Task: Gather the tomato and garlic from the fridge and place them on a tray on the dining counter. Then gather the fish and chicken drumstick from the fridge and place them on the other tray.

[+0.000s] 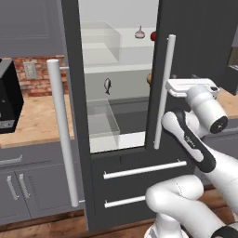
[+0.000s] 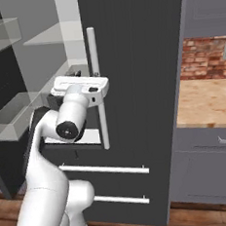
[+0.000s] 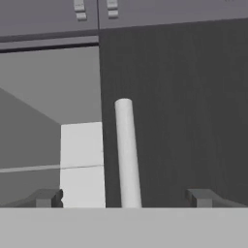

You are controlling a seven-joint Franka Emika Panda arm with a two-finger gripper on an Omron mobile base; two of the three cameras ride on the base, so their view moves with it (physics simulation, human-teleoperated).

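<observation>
The fridge stands open between its two dark doors. On its top shelf the garlic [image 1: 139, 32] sits beside the red tomato [image 1: 153, 36]. The small grey fish [image 1: 107, 86] lies on the middle shelf. A brown bit at the right door's edge, the chicken drumstick [image 1: 149, 79], is mostly hidden. My gripper [image 3: 125, 197] is open, its fingertips on either side of the right door's white bar handle [image 3: 127, 155] without touching it. The same handle [image 1: 165, 88] rises just left of my hand [image 1: 193, 87]. Trays and dining counter are out of view.
A clear bin [image 1: 100, 118] sits low on the inside of the left door. The left door's handle [image 1: 62, 135] stands toward me. Freezer drawers [image 1: 139, 169] lie below. A black appliance [image 1: 9, 97] stands on the wooden counter [image 1: 37, 116]; more counter [image 2: 207, 101] lies to the right.
</observation>
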